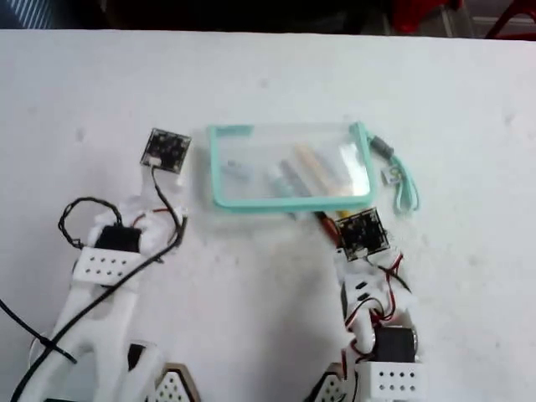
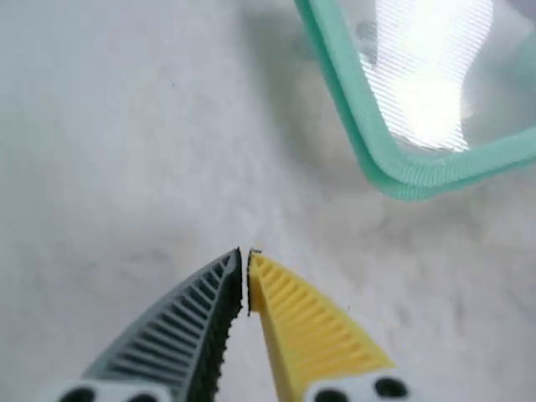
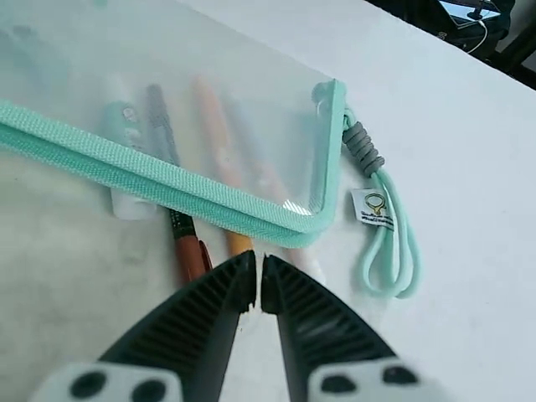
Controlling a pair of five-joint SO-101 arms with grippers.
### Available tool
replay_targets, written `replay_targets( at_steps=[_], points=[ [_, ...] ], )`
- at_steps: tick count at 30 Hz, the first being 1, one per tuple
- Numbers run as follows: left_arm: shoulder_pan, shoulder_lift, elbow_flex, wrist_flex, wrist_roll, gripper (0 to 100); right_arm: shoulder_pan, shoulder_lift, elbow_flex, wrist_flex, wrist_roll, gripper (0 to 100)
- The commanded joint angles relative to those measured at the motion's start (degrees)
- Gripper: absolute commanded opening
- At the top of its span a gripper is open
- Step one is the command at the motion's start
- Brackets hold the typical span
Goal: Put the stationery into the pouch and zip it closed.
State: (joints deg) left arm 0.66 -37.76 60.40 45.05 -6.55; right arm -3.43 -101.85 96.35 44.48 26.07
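The clear pouch (image 1: 285,134) with teal trim lies flat mid-table, holding several pens and a small white tube. In the right wrist view the pouch's teal edge (image 3: 167,180) runs across, and a brown pen end (image 3: 191,251), an orange pencil end (image 3: 239,243) and the white tube (image 3: 126,201) poke past it. My right gripper (image 3: 257,270) is shut and empty, just short of those ends, by the pouch's near right corner. My left gripper (image 2: 245,255) is shut and empty over bare table, a short way off the pouch's left corner (image 2: 402,180).
A teal cord loop (image 1: 408,188) with a grey knot (image 1: 383,146) and a white tag (image 3: 373,209) trails from the pouch's right end. Both arms' wrist boards (image 1: 167,151) (image 1: 362,232) hang over the table near the pouch. Dark clutter lines the far edge.
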Motion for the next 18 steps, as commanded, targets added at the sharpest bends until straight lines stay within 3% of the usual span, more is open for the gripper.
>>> replay_targets(
  at_steps=[1, 6, 12, 18],
  points=[
    [-0.57, 0.22, -2.29, -3.52, 0.79, 4, -0.31, -0.13, -0.79, 1.45, 0.7, 1.8],
    [-0.57, 0.13, 1.67, -10.02, 0.79, 4, -0.31, -0.13, -5.8, 6.02, -0.35, 1.8],
    [-0.57, 0.13, 2.37, -10.64, 0.79, 4, 1.19, 0.22, -11.96, 7.96, 0.26, 1.8],
    [-0.57, 0.13, 2.37, -10.9, 0.79, 4, 0.31, 14.11, -28.57, 11.3, 0.26, 1.8]
  ],
)
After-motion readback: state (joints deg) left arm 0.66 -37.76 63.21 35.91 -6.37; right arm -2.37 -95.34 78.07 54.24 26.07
